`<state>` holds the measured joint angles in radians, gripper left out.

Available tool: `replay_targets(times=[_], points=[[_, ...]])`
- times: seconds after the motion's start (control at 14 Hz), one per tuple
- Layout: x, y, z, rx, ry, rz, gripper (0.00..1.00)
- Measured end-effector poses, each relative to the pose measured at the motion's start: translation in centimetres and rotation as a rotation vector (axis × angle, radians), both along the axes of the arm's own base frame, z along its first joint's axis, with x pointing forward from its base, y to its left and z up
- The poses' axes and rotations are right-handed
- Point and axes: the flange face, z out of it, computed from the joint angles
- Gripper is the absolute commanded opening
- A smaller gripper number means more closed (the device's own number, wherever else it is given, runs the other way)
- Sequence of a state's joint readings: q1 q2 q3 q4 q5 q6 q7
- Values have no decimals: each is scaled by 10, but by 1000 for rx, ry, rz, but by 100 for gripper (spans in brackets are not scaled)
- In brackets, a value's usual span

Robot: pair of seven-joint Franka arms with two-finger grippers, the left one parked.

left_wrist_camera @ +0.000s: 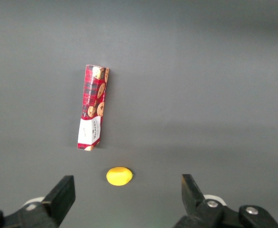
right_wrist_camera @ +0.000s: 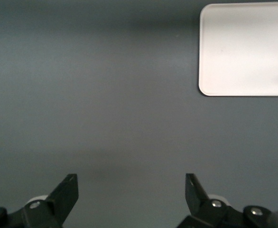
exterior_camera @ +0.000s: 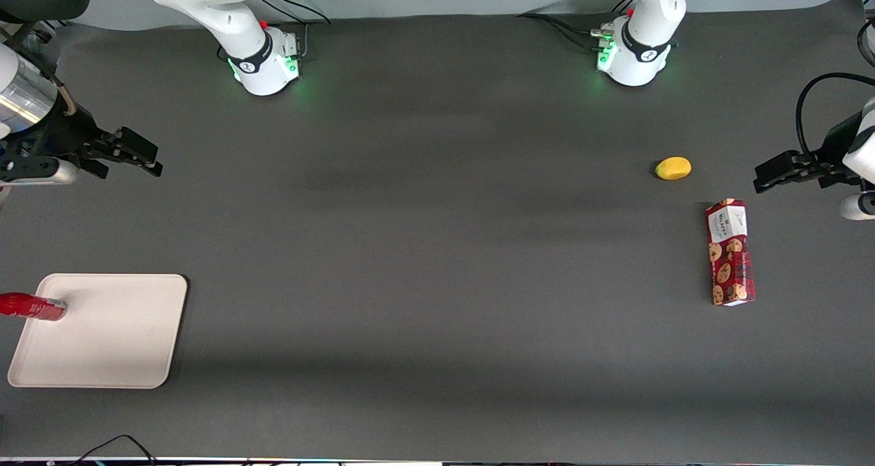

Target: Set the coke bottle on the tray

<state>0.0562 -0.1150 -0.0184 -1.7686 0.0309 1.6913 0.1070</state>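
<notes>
Over bare table, jaws point(exterior_camera: 140, 157) wide apart, empty (coke bottle point(exterior_camera: 31, 307) across tray point(exterior_camera: 109, 343) rim, lettering unreadable).

A dark grey table point(exterior_camera: 437, 247) spans everything, softly lit from above.

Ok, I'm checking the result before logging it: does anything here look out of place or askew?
Yes. The coke bottle lies on its side across the tray rim, only its base end on the tray and the rest hanging off toward the working arm's end. The gripper hangs open above bare table, farther from the front camera than the tray. Nothing looks spilled.
</notes>
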Motion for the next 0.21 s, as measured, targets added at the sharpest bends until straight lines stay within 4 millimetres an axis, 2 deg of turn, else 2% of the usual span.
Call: replay_targets(times=[0.21], points=[[-1,-22,2,1,-4,-48,100]])
